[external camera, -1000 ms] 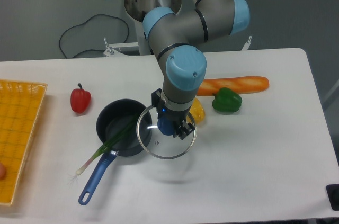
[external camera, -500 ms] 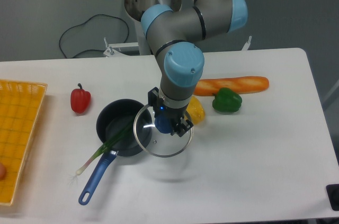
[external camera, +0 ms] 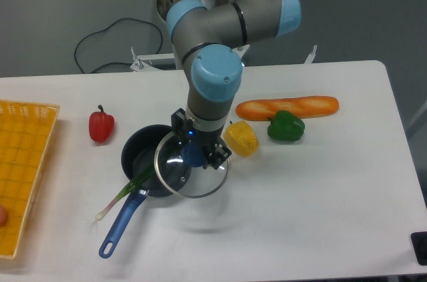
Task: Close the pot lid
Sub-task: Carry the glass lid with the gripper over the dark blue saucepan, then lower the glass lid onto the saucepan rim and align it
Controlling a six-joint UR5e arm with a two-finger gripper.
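Observation:
The dark pot (external camera: 143,157) sits on the white table left of centre, its long blue handle (external camera: 120,225) pointing toward the front left. A green onion (external camera: 123,193) lies across the pot's rim with its leaf end inside. My gripper (external camera: 195,154) is shut on the blue knob of the clear glass lid (external camera: 191,170). The lid hangs in the air, roughly level, overlapping the pot's right side and reaching past it to the right.
A red pepper (external camera: 101,126) lies left of the pot. A yellow pepper (external camera: 241,139), a green pepper (external camera: 285,127) and a baguette (external camera: 288,107) lie to the right. A yellow basket (external camera: 23,162) stands at the left edge.
The arm has carried the lid leftward; the lid now overlaps the pot's right half, and the yellow pepper has come into full view.

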